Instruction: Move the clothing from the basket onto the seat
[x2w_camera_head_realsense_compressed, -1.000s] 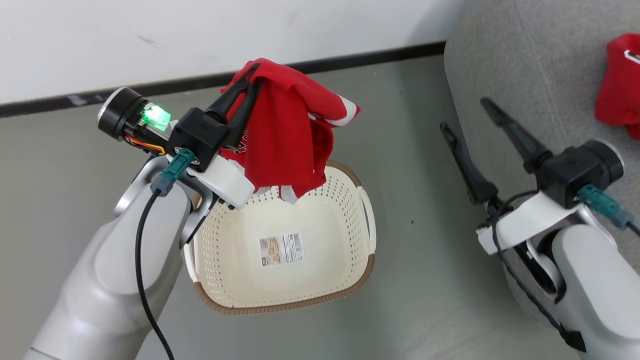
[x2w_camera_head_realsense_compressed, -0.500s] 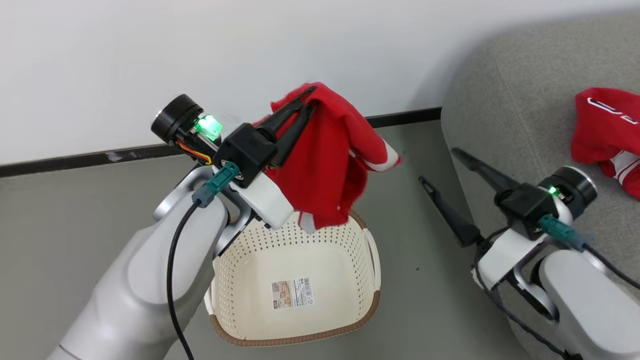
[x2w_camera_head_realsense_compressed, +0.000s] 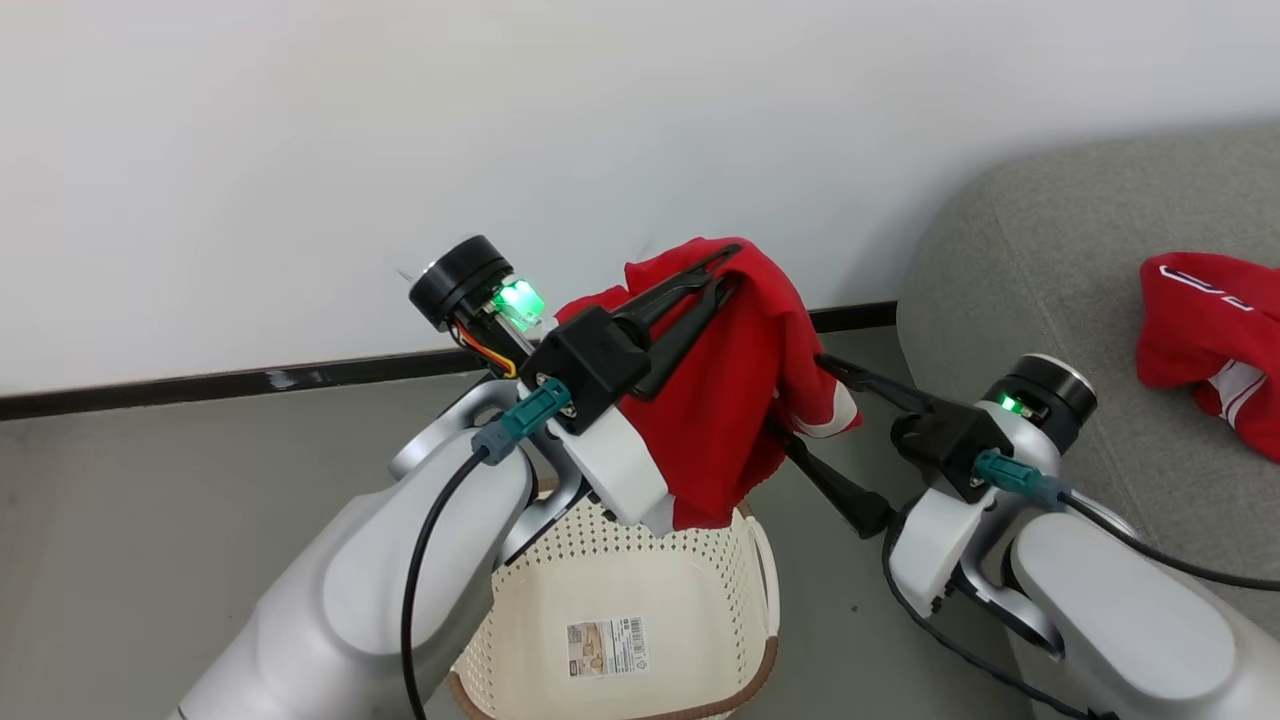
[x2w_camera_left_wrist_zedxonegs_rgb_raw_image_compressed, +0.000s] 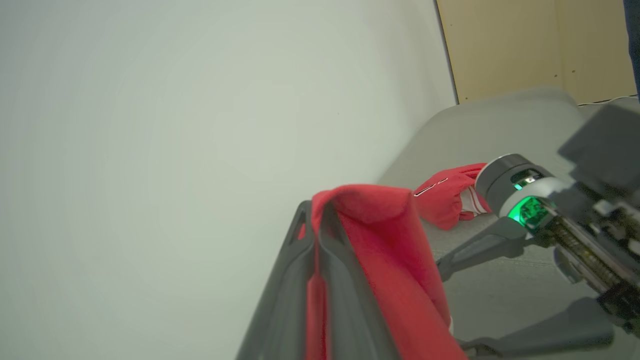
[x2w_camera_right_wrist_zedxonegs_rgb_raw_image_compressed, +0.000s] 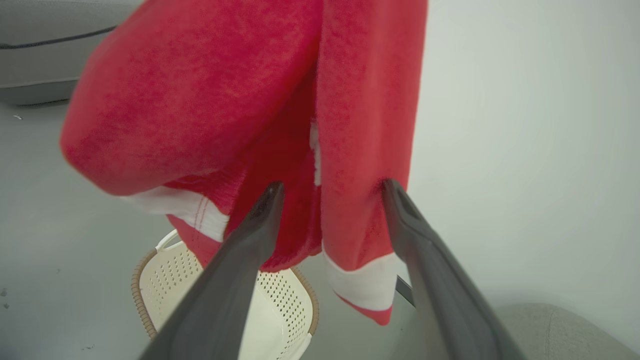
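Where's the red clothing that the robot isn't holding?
The loose red garment lies crumpled on the grey sofa, at the far right of the head view.

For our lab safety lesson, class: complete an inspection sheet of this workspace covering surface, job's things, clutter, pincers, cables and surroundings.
Surface: grey floor; grey sofa at right.
Job's things: red garment hangs lifted out of the basket; second garment lies on the sofa; basket shows a label on its bottom.
Clutter: nothing seen.
Pincers: left pincer shut on the garment; right pincer open, tips at the hanging cloth, contact unclear.
Cables: black left cable and right cable run along the forearms.
Surroundings: white wall, dark skirting.
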